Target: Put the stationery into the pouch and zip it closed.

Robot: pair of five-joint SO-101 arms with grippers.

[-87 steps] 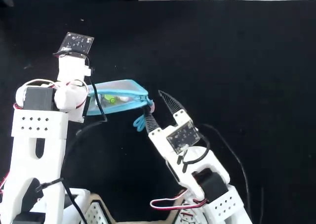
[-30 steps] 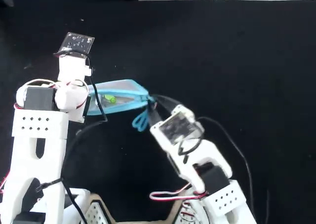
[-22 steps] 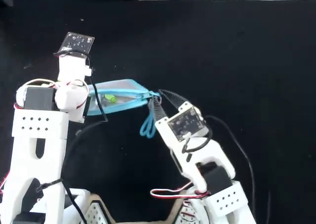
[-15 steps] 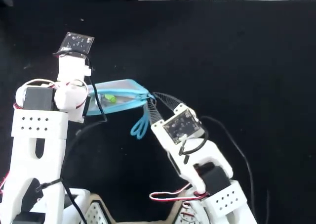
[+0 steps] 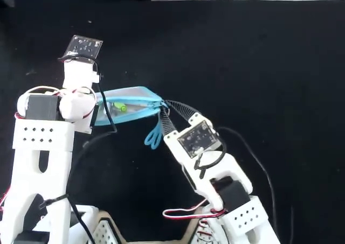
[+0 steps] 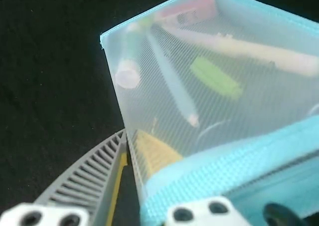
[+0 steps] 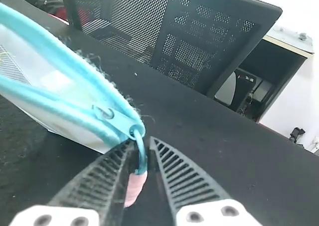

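A translucent pouch (image 5: 129,105) with teal zip edges hangs just above the black table, and my left gripper (image 5: 98,112) is shut on its left end. Through the mesh wall (image 6: 209,86) I see pens, a green piece and a pink eraser inside. The zip slider (image 7: 105,113) sits at the pouch's right end, and the two teal edges spread apart behind it. My right gripper (image 7: 142,142) is narrowly open there, its fingers straddling the teal pull cord (image 7: 141,153). A pink tag (image 7: 132,187) lies between the jaws. A teal loop (image 5: 154,135) dangles below.
The black table (image 5: 259,66) stretches out to the right and back. A black mesh chair (image 7: 164,31) stands behind the table edge. The right arm's cables (image 5: 253,163) trail on the table near its base.
Over the last second my right gripper went from shut at the zip to slightly apart, swung right, then returned to the pouch's end. The teal loop swung with it. The left arm stayed still.
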